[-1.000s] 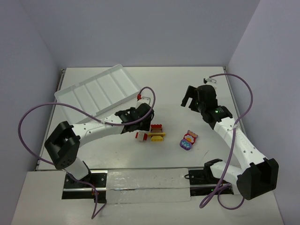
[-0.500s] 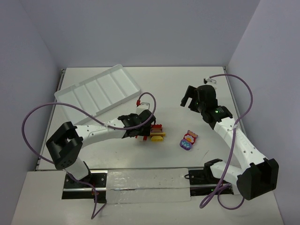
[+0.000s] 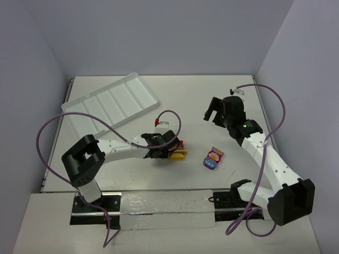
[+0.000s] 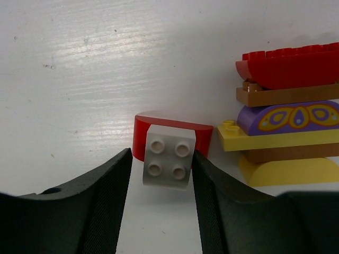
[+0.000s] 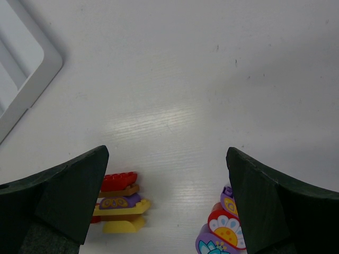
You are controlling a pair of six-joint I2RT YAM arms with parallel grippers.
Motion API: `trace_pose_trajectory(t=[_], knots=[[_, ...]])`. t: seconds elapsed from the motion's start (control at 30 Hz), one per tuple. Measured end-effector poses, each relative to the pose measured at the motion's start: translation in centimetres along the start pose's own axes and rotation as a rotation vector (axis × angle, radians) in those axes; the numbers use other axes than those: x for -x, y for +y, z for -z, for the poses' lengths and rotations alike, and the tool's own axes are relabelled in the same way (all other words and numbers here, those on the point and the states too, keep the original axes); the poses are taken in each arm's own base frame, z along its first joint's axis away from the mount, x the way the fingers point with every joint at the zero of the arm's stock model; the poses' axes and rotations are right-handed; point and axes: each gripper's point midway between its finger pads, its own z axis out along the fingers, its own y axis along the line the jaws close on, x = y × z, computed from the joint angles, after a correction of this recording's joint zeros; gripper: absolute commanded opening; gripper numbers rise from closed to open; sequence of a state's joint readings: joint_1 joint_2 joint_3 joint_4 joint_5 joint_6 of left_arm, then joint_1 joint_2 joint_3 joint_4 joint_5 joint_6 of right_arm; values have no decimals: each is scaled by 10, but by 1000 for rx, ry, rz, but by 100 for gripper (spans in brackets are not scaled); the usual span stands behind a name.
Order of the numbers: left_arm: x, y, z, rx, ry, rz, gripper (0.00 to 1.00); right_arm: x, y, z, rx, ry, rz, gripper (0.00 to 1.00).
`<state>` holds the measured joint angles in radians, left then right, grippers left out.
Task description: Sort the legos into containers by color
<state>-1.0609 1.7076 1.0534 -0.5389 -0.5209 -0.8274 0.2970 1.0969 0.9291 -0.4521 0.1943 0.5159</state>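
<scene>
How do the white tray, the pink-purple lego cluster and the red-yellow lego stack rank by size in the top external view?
1. White tray, by far largest.
2-3. Pink-purple cluster and red-yellow stack look alike; the left gripper hides part of the stack, so I cannot rank them.

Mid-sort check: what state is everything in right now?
Small white plastic brick: on table, against red curved brick.
Left gripper: jaws flank white brick, not clamped.
Right gripper: jaws wide, empty.
Red-brown-purple-yellow brick stack: joined, unsorted.
Purple-pink brick cluster: joined, unsorted.
White plastic divided tray: empty.
</scene>
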Motion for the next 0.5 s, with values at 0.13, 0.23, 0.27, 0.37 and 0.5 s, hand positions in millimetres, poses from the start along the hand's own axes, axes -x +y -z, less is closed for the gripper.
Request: trace_pose_trajectory(t=[0.13, 0.23, 0.27, 0.37, 0.5], knots=[[-1, 1, 1, 10, -1, 0, 50, -1, -1, 0, -4, 6, 1, 100], [-2, 1, 1, 9, -1, -2, 40, -2, -1, 0, -4, 6, 1, 100], [-2, 0, 1, 9, -1, -2, 35, -2, -1, 0, -4, 6, 1, 100], [1, -4, 2, 3, -5, -3, 18, -2, -1, 0, -5, 9, 2, 100], [7, -10, 8, -9, -11, -6, 0, -3, -2, 0, -7, 13, 3, 100]])
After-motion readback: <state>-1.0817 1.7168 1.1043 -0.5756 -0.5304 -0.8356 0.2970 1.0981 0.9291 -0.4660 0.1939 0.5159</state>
